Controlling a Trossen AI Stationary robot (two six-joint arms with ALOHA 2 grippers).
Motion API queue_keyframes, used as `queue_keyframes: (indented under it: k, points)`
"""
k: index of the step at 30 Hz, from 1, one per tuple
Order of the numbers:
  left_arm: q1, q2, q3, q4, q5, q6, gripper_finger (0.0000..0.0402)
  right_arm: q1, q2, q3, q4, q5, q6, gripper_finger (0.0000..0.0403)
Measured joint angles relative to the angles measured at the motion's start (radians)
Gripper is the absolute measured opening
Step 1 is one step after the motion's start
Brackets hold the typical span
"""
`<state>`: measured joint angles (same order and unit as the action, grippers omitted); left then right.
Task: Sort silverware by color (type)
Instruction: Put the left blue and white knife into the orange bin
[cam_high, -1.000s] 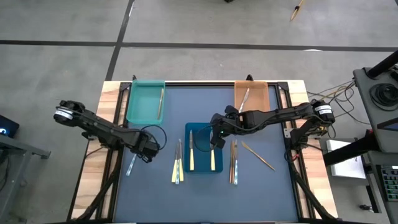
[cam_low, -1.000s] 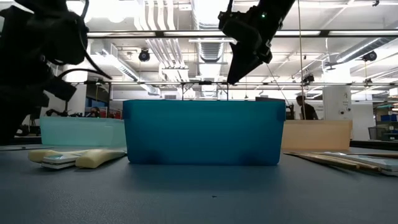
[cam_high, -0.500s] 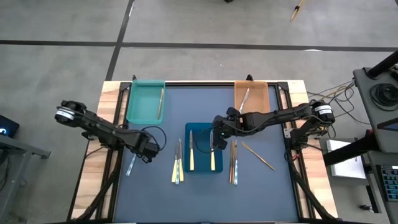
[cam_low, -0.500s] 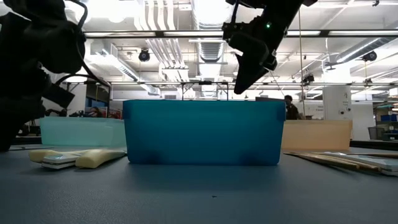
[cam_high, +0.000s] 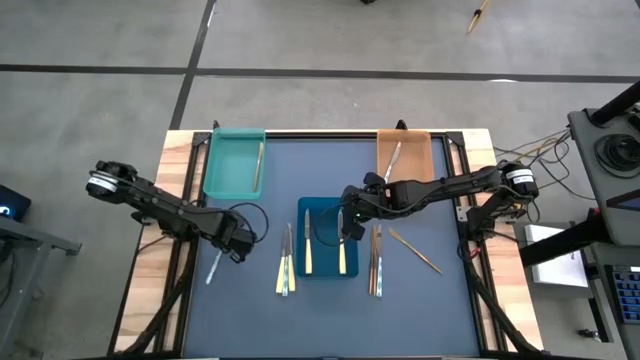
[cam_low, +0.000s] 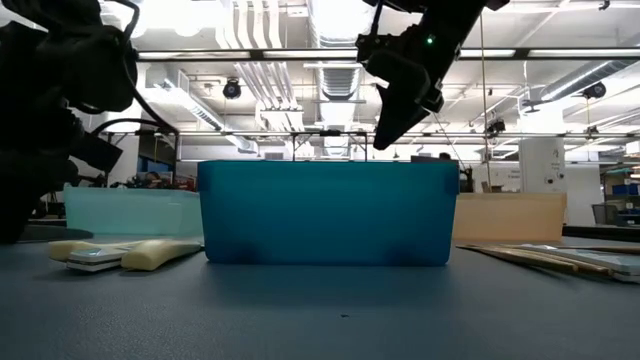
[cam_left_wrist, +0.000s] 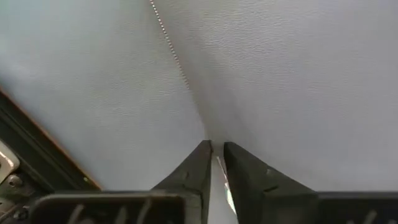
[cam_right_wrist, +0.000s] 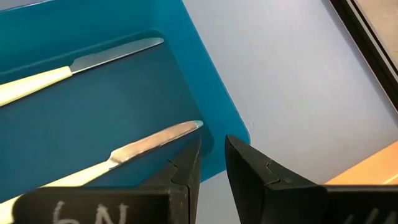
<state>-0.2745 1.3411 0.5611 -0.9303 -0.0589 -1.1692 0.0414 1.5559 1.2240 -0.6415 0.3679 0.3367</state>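
Observation:
My left gripper (cam_high: 232, 246) is low over the mat's left part, shut on a slim silvery utensil (cam_high: 214, 266). My right gripper (cam_high: 346, 228) hangs over the blue tray (cam_high: 327, 272), which holds two cream-handled knives (cam_right_wrist: 124, 152); its fingers stand narrowly open and touch nothing. More silverware lies flat on the mat: a cream and silver group (cam_high: 286, 262) left of the blue tray, a tan group (cam_high: 376, 262) on its right, and one gold piece (cam_high: 415, 250). The teal tray (cam_high: 228, 165) and the orange tray (cam_high: 410, 165) hold one utensil each. My left gripper pinches the silvery utensil between its two fingers, which come from above, slanting down. The thin pale part in the hold (cam_left_wrist: 219, 171) shows edge-on between the fingertips, and the serrated blade (cam_left_wrist: 174, 53) runs on ahead over the mat. Whether it is lifted clear, I cannot tell.
The three trays stand on the dark mat: teal far left, orange far right, blue in the middle. A black frame edges the mat, with wood strips at the sides. Cables lie by the right arm's base. Bare mat spreads along the near edge.
My right gripper has shifted a little toward the table's right above the blue tray. The silvery utensil in my left gripper has moved slightly to the right with it.

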Motion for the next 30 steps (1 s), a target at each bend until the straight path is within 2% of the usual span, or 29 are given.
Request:
queue_keyframes:
  k: [4,11,23,26,30]
  points:
    - [0.0,-0.001,0.003,0.004,-0.005,0.005,0.0004,0.0,0.0,0.0,0.005,0.0,0.0,0.0063]
    - [0.0,-0.019,0.029,0.01,-0.081,0.045,0.0,0.0,0.0,0.0,0.005,0.0,0.0,0.0063]
    - [0.006,-0.186,0.167,0.004,-0.22,0.188,0.0,0.02,0.0,-0.001,0.111,-0.001,-0.061,0.0063]
    - [0.006,-0.215,0.166,0.001,-0.193,0.186,0.0,0.024,0.0,-0.001,0.108,0.0,-0.061,0.0063]
    - [0.006,-0.22,0.139,0.0,-0.051,0.124,0.0,0.026,0.0,-0.002,0.108,-0.001,-0.068,0.0063]
